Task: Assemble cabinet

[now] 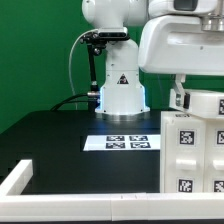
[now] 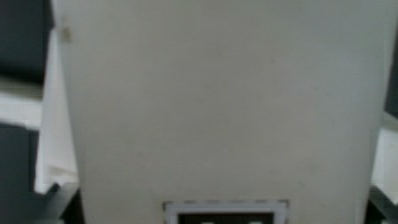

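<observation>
The cabinet body [image 1: 196, 150] stands at the exterior view's right, a tall white box with several black-and-white tags on its faces. My gripper [image 1: 179, 98] hangs from the white arm right at the cabinet's top left corner; its fingers are mostly hidden against the white part, so I cannot tell how the jaws stand. In the wrist view a blurred white cabinet panel [image 2: 222, 100] fills nearly the whole picture, very close, with one tag [image 2: 226, 212] at its edge. The fingers show at the bottom corners there.
The marker board [image 1: 127, 142] lies flat on the black table in front of the white robot base [image 1: 120, 90] with its triangle sticker. A white rail [image 1: 60, 198] runs along the table's front and left edge. A green wall stands behind.
</observation>
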Available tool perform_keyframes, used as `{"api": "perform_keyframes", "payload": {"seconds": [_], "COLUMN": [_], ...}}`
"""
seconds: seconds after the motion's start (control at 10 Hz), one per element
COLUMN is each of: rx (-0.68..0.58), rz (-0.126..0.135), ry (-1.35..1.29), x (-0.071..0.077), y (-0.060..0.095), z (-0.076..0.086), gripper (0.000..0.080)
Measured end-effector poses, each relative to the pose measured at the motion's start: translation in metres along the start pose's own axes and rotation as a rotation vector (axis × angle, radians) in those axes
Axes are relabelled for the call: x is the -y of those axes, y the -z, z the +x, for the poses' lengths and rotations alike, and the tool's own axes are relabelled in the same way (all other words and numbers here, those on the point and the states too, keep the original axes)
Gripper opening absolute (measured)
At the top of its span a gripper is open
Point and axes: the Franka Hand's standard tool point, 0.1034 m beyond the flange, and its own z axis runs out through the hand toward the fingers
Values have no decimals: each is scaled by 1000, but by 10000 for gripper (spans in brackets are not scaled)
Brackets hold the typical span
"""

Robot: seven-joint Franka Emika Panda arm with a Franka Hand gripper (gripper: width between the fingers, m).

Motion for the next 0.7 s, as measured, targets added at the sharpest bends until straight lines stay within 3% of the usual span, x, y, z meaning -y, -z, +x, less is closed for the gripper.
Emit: {"api": "perform_keyframes", "payload": {"seconds": [0.3,0.6,0.7], "rx": [-1,-28,-21], "rz": [1,6,30], "ry": [-183,-588,-796], "x": [2,0,1], "y": [0,-1,-1], "z": [0,-1,-1], "gripper": [538,538,538]}}
